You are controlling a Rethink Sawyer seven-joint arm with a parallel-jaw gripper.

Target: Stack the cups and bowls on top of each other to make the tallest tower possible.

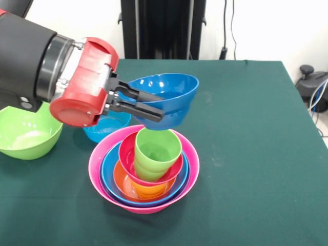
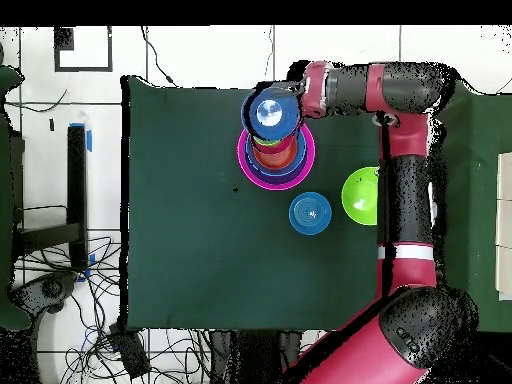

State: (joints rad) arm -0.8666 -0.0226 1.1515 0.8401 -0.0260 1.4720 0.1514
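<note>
My gripper (image 1: 160, 107) (image 2: 289, 97) is shut on the near wall of a dark blue bowl (image 1: 174, 87) (image 2: 270, 113), one finger inside and one outside. The bowl hangs tilted just above the tower. The tower is a big pink bowl (image 1: 95, 164) (image 2: 307, 160) holding a blue bowl (image 1: 107, 177), an orange bowl (image 1: 125, 184) and a red-pink bowl (image 1: 125, 154), nested inside one another. A lime green cup (image 1: 158, 151) stands upright in the top of it, a little below the held bowl.
A sky blue bowl (image 1: 105, 130) (image 2: 310, 212) sits on the green table (image 1: 246, 154) behind the tower. A large lime green bowl (image 1: 28, 136) (image 2: 360, 195) stands farther left, under my arm. Cables and equipment lie off the table's edges.
</note>
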